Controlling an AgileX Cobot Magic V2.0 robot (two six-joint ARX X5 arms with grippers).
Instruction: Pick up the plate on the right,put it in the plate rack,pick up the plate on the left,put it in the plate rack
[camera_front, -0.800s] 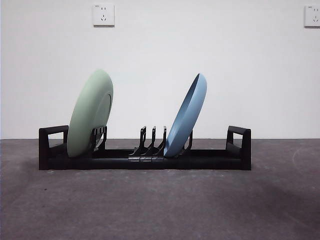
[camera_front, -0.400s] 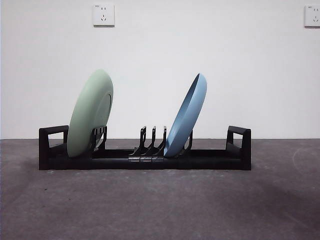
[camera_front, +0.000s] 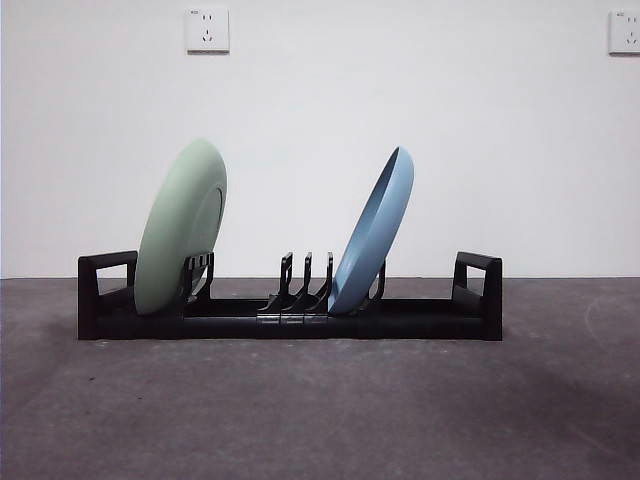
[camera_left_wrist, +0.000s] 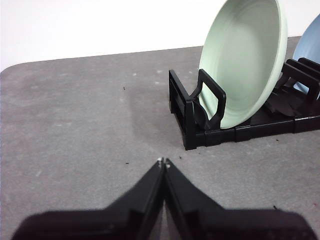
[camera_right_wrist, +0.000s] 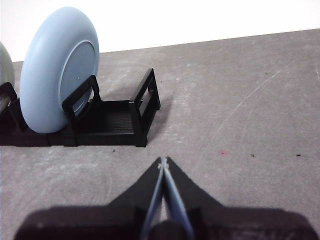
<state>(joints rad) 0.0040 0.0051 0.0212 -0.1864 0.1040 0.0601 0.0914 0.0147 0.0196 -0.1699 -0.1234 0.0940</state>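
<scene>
The black plate rack (camera_front: 290, 318) stands across the middle of the grey table. A pale green plate (camera_front: 180, 228) leans upright in its left end, and a light blue plate (camera_front: 373, 232) leans in the prongs right of the middle. In the left wrist view the green plate (camera_left_wrist: 245, 60) stands in the rack (camera_left_wrist: 200, 115), well beyond my left gripper (camera_left_wrist: 163, 162), which is shut and empty. In the right wrist view the blue plate (camera_right_wrist: 57, 70) stands in the rack (camera_right_wrist: 135, 112), apart from my right gripper (camera_right_wrist: 163, 161), also shut and empty. Neither arm shows in the front view.
A white wall with two power sockets (camera_front: 207, 30) rises behind the table. Bare grey tabletop (camera_front: 320, 410) lies in front of the rack and to both sides of it.
</scene>
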